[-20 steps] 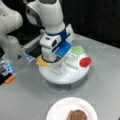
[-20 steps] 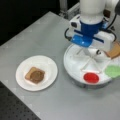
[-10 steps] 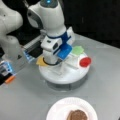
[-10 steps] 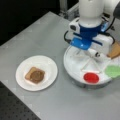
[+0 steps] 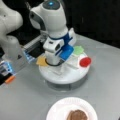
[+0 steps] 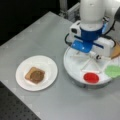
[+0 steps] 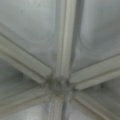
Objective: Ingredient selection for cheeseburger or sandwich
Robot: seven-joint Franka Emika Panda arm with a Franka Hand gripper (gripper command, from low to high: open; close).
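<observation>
The fingers cannot be made out in any view, so whether they are apart or together cannot be told; the gripper [image 6: 93, 53] hangs low over the hub of the white divided tray [image 6: 75, 68], near the frame's right edge, and the wrist view shows only the tray's smooth moulded ribs meeting at the centre [image 7: 58, 86]. The risk, as I judge it, is the hand striking a rib or the rim and shifting the light tray. Around it lie flat pieces: a glossy red disc [image 6: 91, 77], green lettuce [image 6: 113, 71], a yellow cheese square [image 5: 41, 61]. At lower left on the grey desk [image 6: 37, 35], the paper plate [image 6: 47, 65] carries tan bread [image 6: 28, 75] under a brown round patty [image 6: 37, 76].
</observation>
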